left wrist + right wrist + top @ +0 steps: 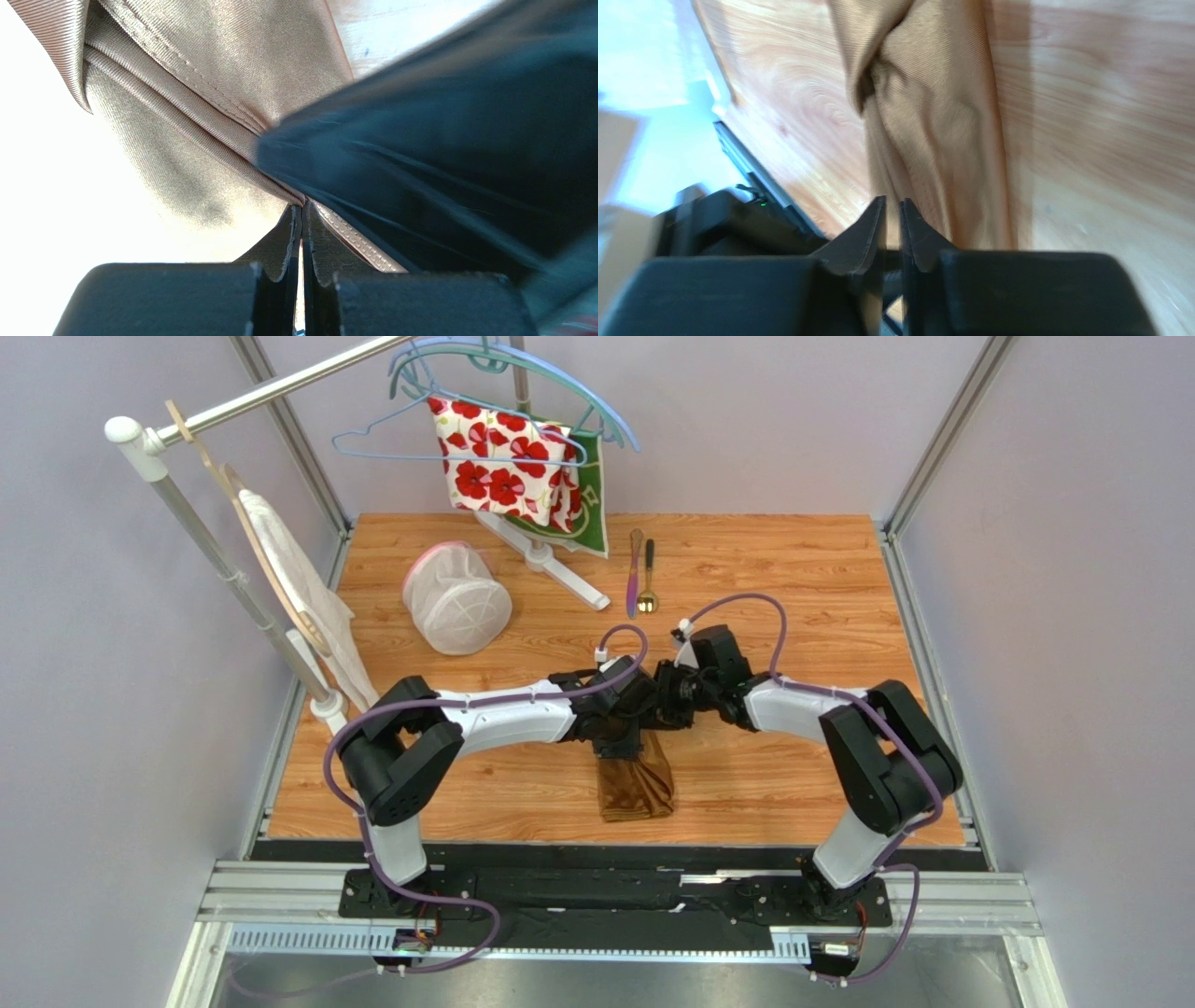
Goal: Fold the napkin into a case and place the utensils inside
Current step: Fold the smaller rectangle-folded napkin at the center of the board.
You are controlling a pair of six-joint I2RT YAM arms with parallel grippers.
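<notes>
Satin golden-brown napkin (636,787), narrow bundle at frame centre on surface (800,602), long axis top-bottom. Left fingers (277,245) pinched shut on hem; right fingers (861,238) near-closed against cloth, grip unclear. Utensils (640,574) upper centre, side by side.

Shiny fine-ribbed satin napkin (934,119), smooth wood-grain table (786,574), translucent mesh basket (456,599)

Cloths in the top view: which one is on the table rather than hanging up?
The golden-brown satin napkin, resting on the wooden table; the other cloths hang from hangers.
</notes>
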